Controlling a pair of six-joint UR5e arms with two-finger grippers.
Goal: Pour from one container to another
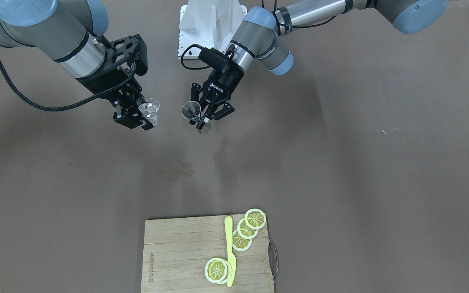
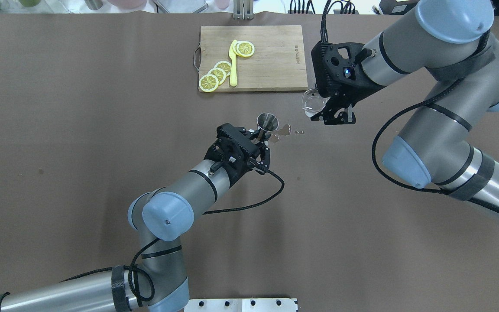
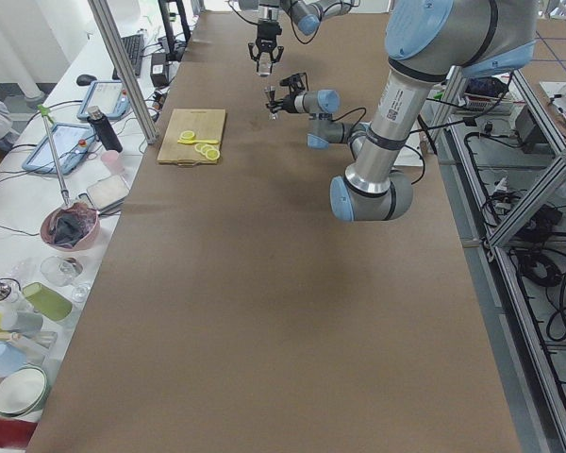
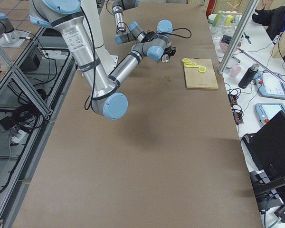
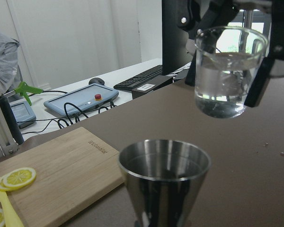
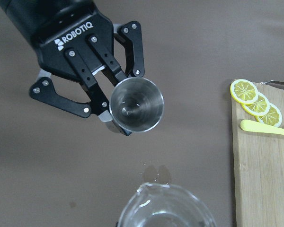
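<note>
Two-arm pouring set-up above a brown worktop (image 1: 340,162). The left gripper (image 2: 261,138) is closed on the narrow waist of a steel jigger (image 2: 267,122), holding it clear of the worktop with its upper cone mouth-up. The right gripper (image 2: 324,109) clamps a clear glass beaker (image 2: 313,102) between its fingers. In the left wrist view the beaker (image 5: 227,71) hangs roughly upright, higher than the jigger (image 5: 163,179) and off to one side of it, the two vessels near but apart. Clear liquid fills most of the beaker. The inside of the jigger (image 6: 136,105) reflects light, and it may be empty, though the views do not settle this. A few small wet marks (image 2: 286,130) lie on the worktop just beside the jigger. Well apart from both grippers sits a wooden cutting board (image 1: 177,260) bearing lemon slices (image 1: 246,228) and a yellow knife (image 1: 229,252).
</note>
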